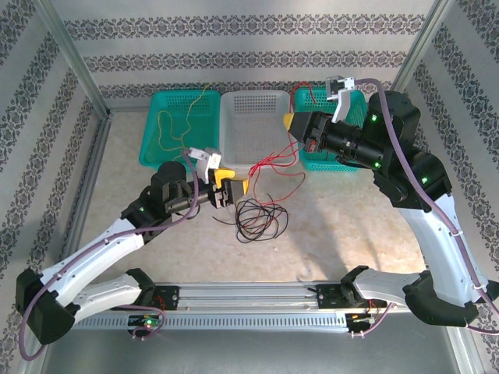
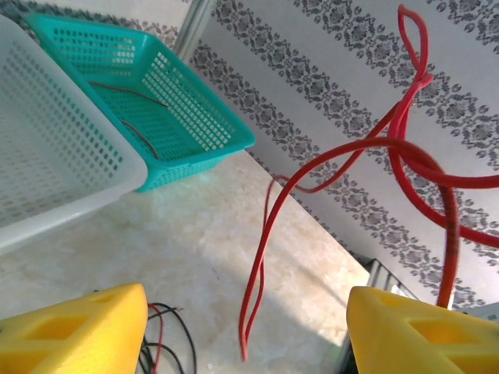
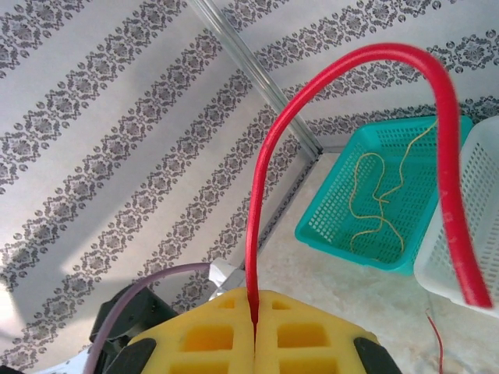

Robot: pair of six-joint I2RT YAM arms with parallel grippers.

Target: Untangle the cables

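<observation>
A red cable hangs from my right gripper, which is raised in front of the right teal basket and shut on it. In the right wrist view the red cable arches up out of the shut yellow fingers. My left gripper is open at table centre, and a dangling loop of the red cable hangs between its fingers without touching them. Black cables with some red lie coiled on the table below. A yellow cable lies in the left teal basket.
A white basket stands between the two teal ones along the back wall. Another red cable lies in the right teal basket. Metal frame posts rise at the back corners. A rail runs along the near edge.
</observation>
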